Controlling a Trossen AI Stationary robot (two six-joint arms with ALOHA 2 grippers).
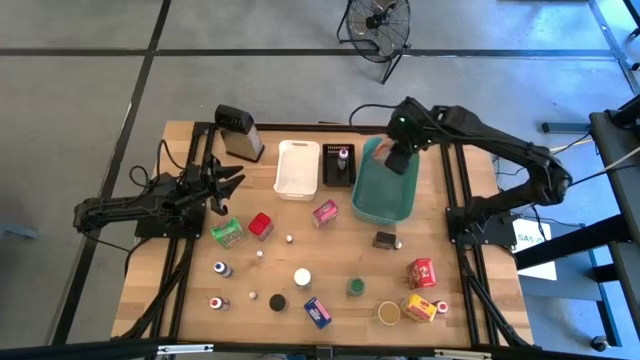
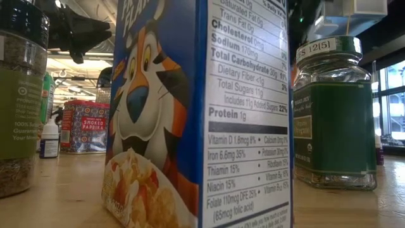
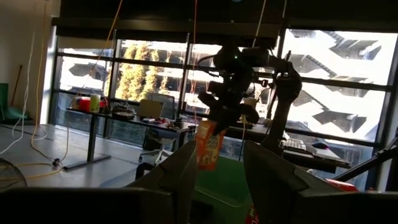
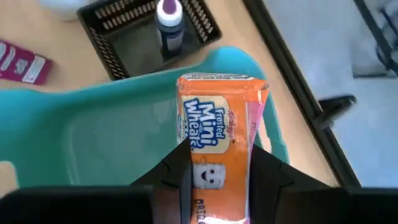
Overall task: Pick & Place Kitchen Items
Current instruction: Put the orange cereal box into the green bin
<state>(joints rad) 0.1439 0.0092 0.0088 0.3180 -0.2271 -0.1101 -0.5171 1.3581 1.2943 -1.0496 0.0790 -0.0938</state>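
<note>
- The right hand (image 4: 214,171) is gripping an orange Mini-Wheats box (image 4: 219,134) between its fingers, hanging over the teal basket (image 1: 385,190) near the bench's far edge; the right wrist view is giving the label, the high view the arm and a blurred bit of the box.
- The left wrist view is showing that box dangling above the basket.
- The left hand (image 1: 232,183) is sitting partly open and empty by the bench's left edge.
- The low view is showing a blue cereal box (image 2: 196,114) and a green jar (image 2: 335,114) up close.
</note>
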